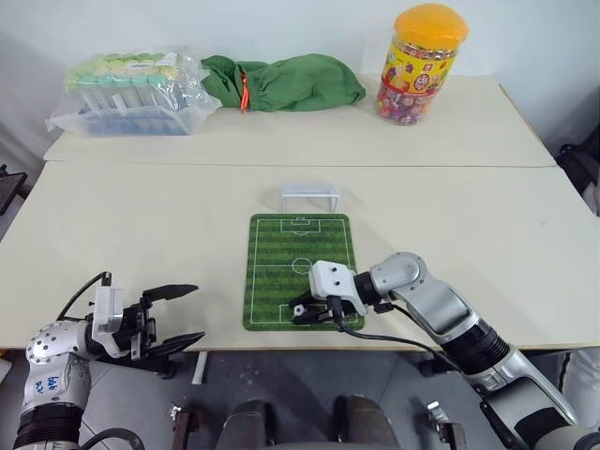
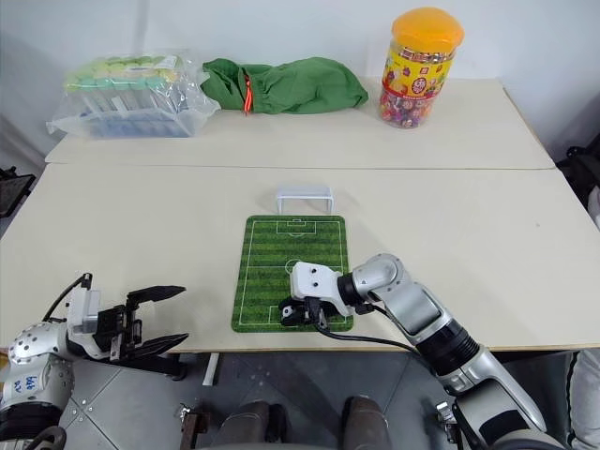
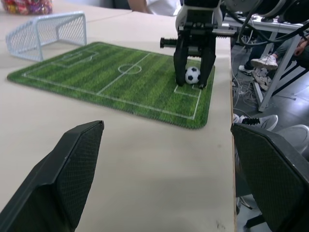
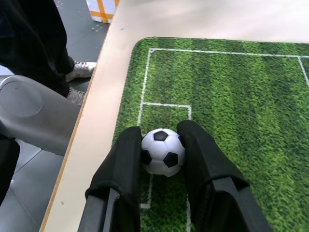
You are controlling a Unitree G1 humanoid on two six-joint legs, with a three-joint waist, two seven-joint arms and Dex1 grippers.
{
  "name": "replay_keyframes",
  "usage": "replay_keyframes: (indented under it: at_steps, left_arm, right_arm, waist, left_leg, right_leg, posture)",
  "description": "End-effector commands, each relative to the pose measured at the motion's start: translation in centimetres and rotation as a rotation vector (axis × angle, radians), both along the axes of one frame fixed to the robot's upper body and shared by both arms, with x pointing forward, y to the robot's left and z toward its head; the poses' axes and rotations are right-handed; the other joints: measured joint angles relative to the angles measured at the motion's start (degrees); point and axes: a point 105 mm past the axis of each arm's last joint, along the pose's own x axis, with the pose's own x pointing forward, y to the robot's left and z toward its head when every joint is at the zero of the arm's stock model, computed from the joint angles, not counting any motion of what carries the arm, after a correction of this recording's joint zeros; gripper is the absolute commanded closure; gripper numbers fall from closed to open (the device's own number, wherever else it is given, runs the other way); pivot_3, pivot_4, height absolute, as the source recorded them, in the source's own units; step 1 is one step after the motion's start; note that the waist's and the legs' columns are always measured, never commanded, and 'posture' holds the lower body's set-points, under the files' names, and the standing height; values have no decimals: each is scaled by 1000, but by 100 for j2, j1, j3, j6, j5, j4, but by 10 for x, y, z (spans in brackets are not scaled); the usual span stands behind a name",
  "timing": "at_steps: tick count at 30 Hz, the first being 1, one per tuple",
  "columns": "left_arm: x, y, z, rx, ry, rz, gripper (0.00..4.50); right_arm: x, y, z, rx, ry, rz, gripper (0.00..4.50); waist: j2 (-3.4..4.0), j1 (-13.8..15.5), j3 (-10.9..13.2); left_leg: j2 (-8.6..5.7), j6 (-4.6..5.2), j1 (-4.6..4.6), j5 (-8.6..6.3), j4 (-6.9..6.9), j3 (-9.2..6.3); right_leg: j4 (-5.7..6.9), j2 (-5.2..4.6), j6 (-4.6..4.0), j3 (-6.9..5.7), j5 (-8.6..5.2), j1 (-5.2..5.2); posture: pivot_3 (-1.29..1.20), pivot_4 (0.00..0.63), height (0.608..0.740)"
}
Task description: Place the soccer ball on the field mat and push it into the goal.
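Gripping the tiny white soccer ball with black patches (image 4: 162, 151) between its two black fingers, the right gripper (image 3: 193, 77) is holding it down at the near end of the flat green rectangular field mat with white pitch lines (image 1: 281, 253), inside the small box marked at that end, by the edge closest to the robot. The ball is sitting squarely between the finger pads, pinched on both sides, and it appears to be touching or just over the mat surface; the left wrist view suggests contact, though that cannot be settled for certain. This placement looks deliberate: the ball is being set at the end of the mat opposite the small white wire-frame goal (image 1: 309, 197), which is standing on the pale desk (image 1: 141, 234) just beyond the mat's far edge, so a straight push up the pitch would carry it toward the goal mouth. The left gripper (image 1: 172, 317) is hanging with its fingers spread wide and empty near the desk's front edge, well apart from the mat, probably kept clear so that it is not disturbing the ball.
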Motion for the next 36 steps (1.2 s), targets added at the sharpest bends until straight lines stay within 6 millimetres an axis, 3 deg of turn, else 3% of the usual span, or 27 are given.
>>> replay_keyframes:
  at_steps: [1,5,13,21,24,29,36]
  left_arm:
    - [-6,0,7,9,-41,-44,0]
    - [-3,0,9,8,-45,-39,0]
    - [2,-1,12,6,-53,-39,0]
    - [2,-1,13,4,-46,-63,0]
    - [-4,-1,14,-5,-23,-94,0]
    - [-11,0,17,-10,0,-120,0]
    - [-16,5,21,5,4,-110,0]
  right_arm:
    - [-2,-4,0,-4,-6,18,3306]
    - [-1,-3,2,4,-12,14,2082]
    - [2,2,15,33,-54,30,2082]
    - [-10,4,57,97,-97,68,2082]
    - [-27,-4,45,63,-43,91,2733]
    - [-44,-1,25,21,10,114,4475]
    - [-52,10,14,41,60,107,4475]
  waist:
    - [0,0,0]
    - [0,0,0]
    - [0,0,0]
    - [0,2,0]
    - [-2,9,-1]
    - [-6,11,-2]
    - [-6,4,-2]
  left_leg:
    - [0,0,0,0,0,0]
    - [0,0,0,0,0,0]
    - [0,0,0,0,0,0]
    - [1,0,-1,0,-2,-1]
    - [1,1,-1,-2,-2,-3]
    - [-1,5,-1,-9,-1,1]
    - [3,1,0,-11,-2,0]
  right_leg:
    - [0,0,0,0,0,0]
    - [0,0,0,0,0,0]
    - [0,0,0,0,0,0]
    - [-1,1,0,-1,0,-1]
    - [-2,0,0,-1,0,-1]
    - [-6,-1,0,0,0,1]
    - [-5,1,0,0,0,0]
  posture:
    - [0,150,740]
    - [0,150,740]
    - [0,150,740]
    - [0,150,740]
    - [0,150,740]
    - [0,150,740]
    - [0,150,740]
